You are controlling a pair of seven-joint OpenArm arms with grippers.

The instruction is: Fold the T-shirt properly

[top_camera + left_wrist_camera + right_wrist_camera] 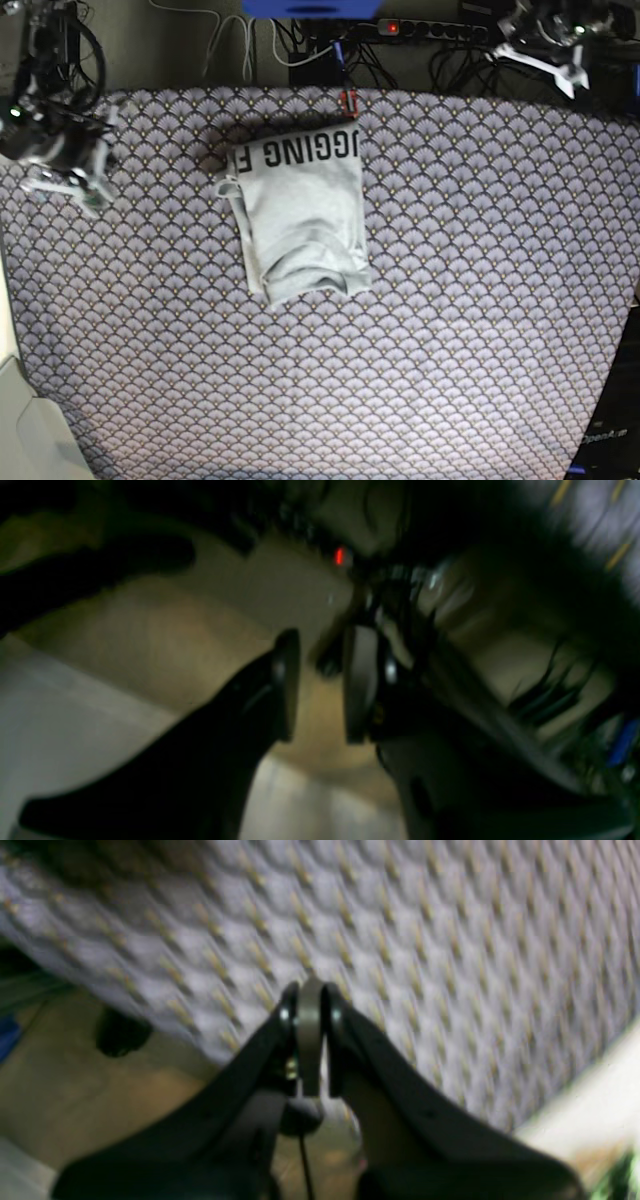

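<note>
Jaws: left gripper [320, 685] parted, empty; right gripper [310, 1005] closed, empty. T-shirt [300, 215] reads "JGGING F".

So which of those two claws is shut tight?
The right gripper, over the scallop-patterned tablecloth; its jaws are pressed together. The left gripper shows a clear gap and holds nothing.

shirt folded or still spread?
Folded. The shirt lies as a compact rectangle on the tablecloth, sleeves tucked in, lettering along its far edge, neckline slightly rumpled.
</note>
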